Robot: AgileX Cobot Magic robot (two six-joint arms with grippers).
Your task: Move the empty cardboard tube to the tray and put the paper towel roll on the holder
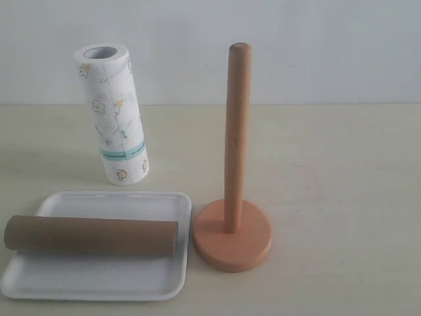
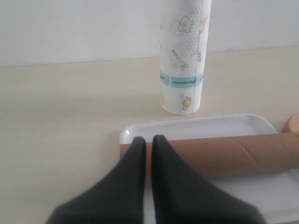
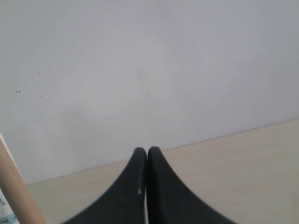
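Note:
The brown cardboard tube [image 1: 92, 236] lies on its side across the white tray [image 1: 99, 276] at the front left. Behind the tray the paper towel roll [image 1: 112, 113] stands upright on the table, leaning slightly. The wooden holder [image 1: 233, 234] stands to the right of the tray, its pole bare. No arm shows in the exterior view. In the left wrist view my left gripper [image 2: 148, 140] is shut and empty, in front of the tube [image 2: 224, 151], the tray [image 2: 201, 125] and the roll [image 2: 183, 60]. My right gripper [image 3: 147, 151] is shut and empty, facing the wall, with the holder's pole [image 3: 14, 186] at the edge.
The beige table [image 1: 342, 171] stretches wide to the right of the holder and ends at a plain white wall [image 1: 329, 46] behind. A rounded bit of the holder's base [image 2: 293, 123] shows beside the tray's far corner.

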